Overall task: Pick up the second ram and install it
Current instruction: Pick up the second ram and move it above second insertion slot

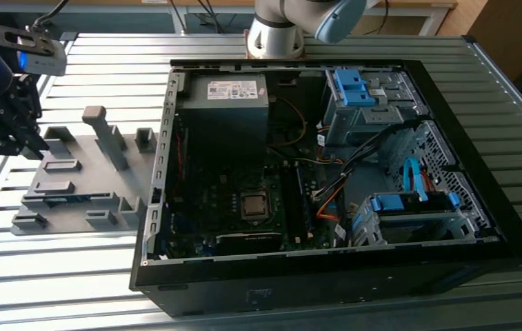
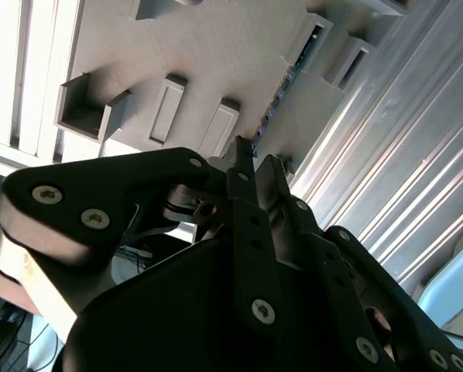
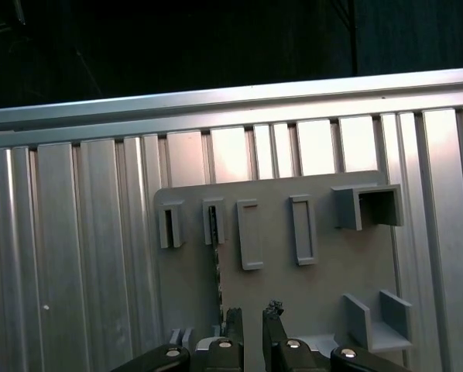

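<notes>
The second ram (image 3: 215, 267) is a thin dark stick standing on edge in the slotted blocks of a grey holder plate (image 3: 317, 287); its edge with small chips also shows in the second wrist view (image 2: 282, 84). My gripper (image 3: 252, 316) hovers over this plate with its two black fingers a narrow gap apart and bare plate showing between them. The ram lies just beside one fingertip (image 3: 233, 318), not between the two. In the exterior view the gripper (image 1: 23, 146) hangs over the holder plate (image 1: 104, 196) at the exterior view's far left, and it also appears in the second wrist view (image 2: 256, 159).
An open black computer case (image 1: 334, 276) lies to the exterior view's right of the holder, with the motherboard (image 1: 256, 207), power supply (image 1: 224, 89), cables and blue drive cages (image 1: 412, 203) inside. A tall grey post (image 1: 104, 134) rises from the holder. Everything rests on a slatted aluminium table (image 1: 58, 276).
</notes>
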Robot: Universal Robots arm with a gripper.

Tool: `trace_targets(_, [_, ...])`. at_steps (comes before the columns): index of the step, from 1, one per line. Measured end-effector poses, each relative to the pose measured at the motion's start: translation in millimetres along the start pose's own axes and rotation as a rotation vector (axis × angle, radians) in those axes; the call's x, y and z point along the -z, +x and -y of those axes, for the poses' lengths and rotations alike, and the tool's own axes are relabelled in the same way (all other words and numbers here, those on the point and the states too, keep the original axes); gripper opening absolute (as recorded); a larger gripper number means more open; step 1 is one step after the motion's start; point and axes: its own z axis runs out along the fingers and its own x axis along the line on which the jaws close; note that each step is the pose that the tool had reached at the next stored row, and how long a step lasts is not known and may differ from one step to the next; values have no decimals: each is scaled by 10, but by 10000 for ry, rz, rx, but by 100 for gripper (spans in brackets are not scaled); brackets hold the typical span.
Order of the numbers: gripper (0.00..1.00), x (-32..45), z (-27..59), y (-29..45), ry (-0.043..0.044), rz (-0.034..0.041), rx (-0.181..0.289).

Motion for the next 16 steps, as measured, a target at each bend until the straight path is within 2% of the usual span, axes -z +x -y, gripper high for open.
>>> trace_targets(5, [25,-45,4,30,-3,-1,2])
trace_targets(10, [25,-122,14,109,-3,1,32])
trace_targets(16, [25,-192,16,126,-7,10,39])
